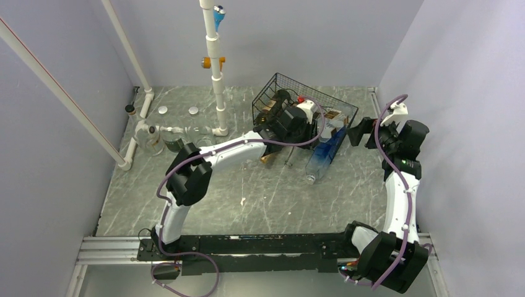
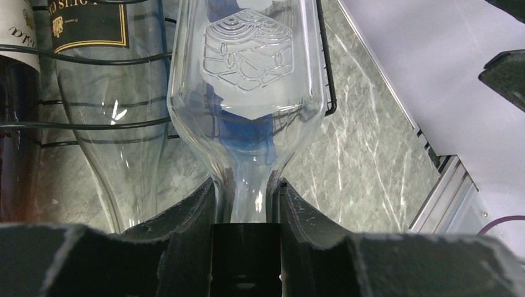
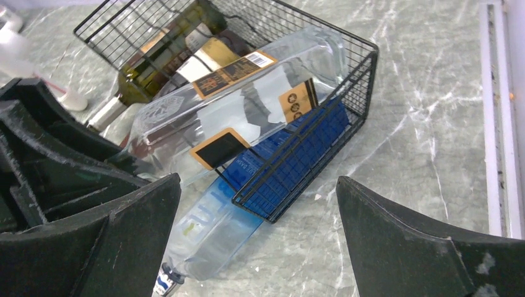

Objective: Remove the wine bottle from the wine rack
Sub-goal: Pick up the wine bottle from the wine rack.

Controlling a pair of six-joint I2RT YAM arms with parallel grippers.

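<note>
The black wire wine rack (image 1: 277, 81) stands at the back middle of the table and also shows in the right wrist view (image 3: 291, 170). A clear square glass bottle (image 3: 247, 102) with orange and black labels lies in its upper row. My left gripper (image 2: 246, 193) is shut on that bottle's neck, just below its embossed shoulder (image 2: 247, 55). In the top view the left gripper (image 1: 290, 122) is at the rack's front and hides the neck. My right gripper (image 3: 257, 263) (image 1: 361, 131) is open and empty, just right of the rack.
A blue bottle (image 3: 235, 210) lies in the lower row, its neck sticking out onto the table (image 1: 319, 162). A green wine bottle (image 3: 167, 55) and a clear one with a black label (image 2: 105, 93) lie beside it. A white pipe frame (image 1: 215, 68) and glass jars (image 1: 166, 133) stand back left.
</note>
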